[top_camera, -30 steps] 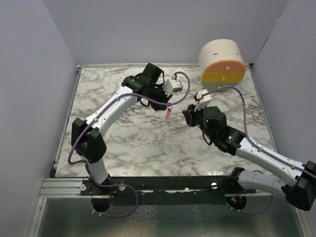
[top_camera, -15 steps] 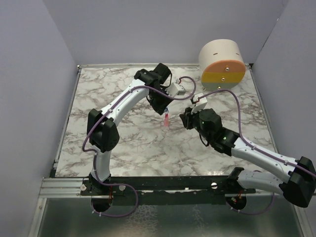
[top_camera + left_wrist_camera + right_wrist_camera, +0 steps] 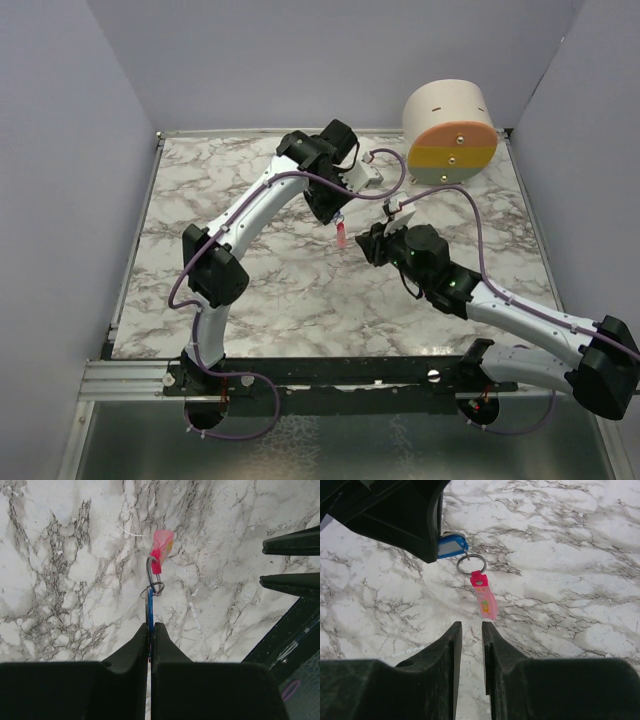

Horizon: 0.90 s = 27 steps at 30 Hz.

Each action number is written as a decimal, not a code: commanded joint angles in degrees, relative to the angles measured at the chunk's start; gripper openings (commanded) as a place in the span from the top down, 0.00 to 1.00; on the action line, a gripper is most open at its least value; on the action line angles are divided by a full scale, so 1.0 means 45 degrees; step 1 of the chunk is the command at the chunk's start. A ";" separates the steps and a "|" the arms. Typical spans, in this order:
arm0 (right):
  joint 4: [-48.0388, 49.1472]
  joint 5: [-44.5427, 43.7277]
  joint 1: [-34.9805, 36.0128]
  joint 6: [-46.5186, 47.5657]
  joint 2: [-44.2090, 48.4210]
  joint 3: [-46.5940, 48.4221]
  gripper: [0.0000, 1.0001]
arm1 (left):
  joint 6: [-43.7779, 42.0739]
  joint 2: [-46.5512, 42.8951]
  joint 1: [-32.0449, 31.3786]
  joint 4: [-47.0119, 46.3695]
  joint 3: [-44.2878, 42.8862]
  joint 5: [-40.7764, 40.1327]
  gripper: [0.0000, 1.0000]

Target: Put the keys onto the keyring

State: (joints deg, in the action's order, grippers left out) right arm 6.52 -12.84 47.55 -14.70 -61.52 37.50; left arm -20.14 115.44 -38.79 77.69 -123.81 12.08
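— Seen from above, what is the setting?
— A white marble table [image 3: 290, 300] with grey veins, closed in by plain lilac walls [image 3: 60, 200] on three sides. A beige drum [image 3: 450, 110] with an orange-and-yellow face sits at the far right corner. A metal rail [image 3: 130, 378] runs along the near edge.
— And the keyring?
— The keyring [image 3: 342, 236] hangs just under the left gripper [image 3: 338, 214], near the middle of the table, its pink end pointing toward the near edge. The right gripper [image 3: 368, 243] is just beside it, on its right.
— What does the left wrist camera show?
— The left gripper's jaws are pressed together on the key [image 3: 150, 607], seen edge-on as a thin blue strip. Beyond it comes the wire ring [image 3: 152, 577], then the tag [image 3: 161, 547]. The tag's long axis runs away from the jaws, leaning slightly right, with marble behind it. At the right edge, the right gripper's two black fingers [image 3: 292, 540] stand apart with nothing between them.
— And the right wrist camera?
— The key's blue head pokes out of the left gripper at the upper left. The ring hangs from its corner. The tag slants down and to the right, toward the right gripper's fingers, which have a narrow empty gap between them. The tag's tip hangs clear of the marble.
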 commanded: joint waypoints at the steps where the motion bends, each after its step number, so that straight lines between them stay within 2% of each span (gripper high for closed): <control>1: 0.1070 0.0895 -0.0039 0.0104 -0.0022 -0.0163 0.76 | 0.0183 0.0089 -0.0249 0.0239 -0.0411 -0.0829 1.00; 27: 0.0982 0.0339 -0.0039 0.0219 0.0024 -0.0316 0.76 | -0.0346 0.0716 -0.0405 0.0472 -0.1374 -0.0614 1.00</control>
State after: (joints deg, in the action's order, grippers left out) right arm 9.21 -10.68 47.55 -14.66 -61.49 36.69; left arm -20.91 117.69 -40.27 78.74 -127.24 9.56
